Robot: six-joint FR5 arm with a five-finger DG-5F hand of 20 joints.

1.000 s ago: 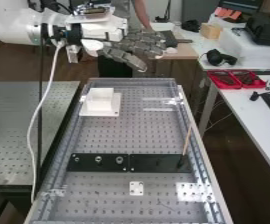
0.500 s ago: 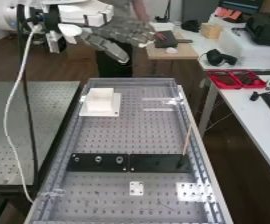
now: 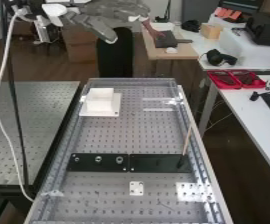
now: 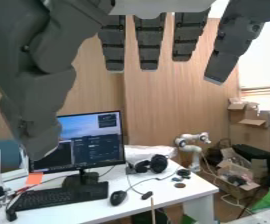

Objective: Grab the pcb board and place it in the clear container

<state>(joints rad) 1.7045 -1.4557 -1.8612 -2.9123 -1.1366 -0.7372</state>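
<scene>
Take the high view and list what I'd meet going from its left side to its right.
Perforated grey table → white block → small white plate → thin stick → red trays.

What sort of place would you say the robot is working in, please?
Probably a robotics lab, judging by the perforated metal bench top, the monitor on a white desk, and the small white robot arm standing beyond it.
</scene>
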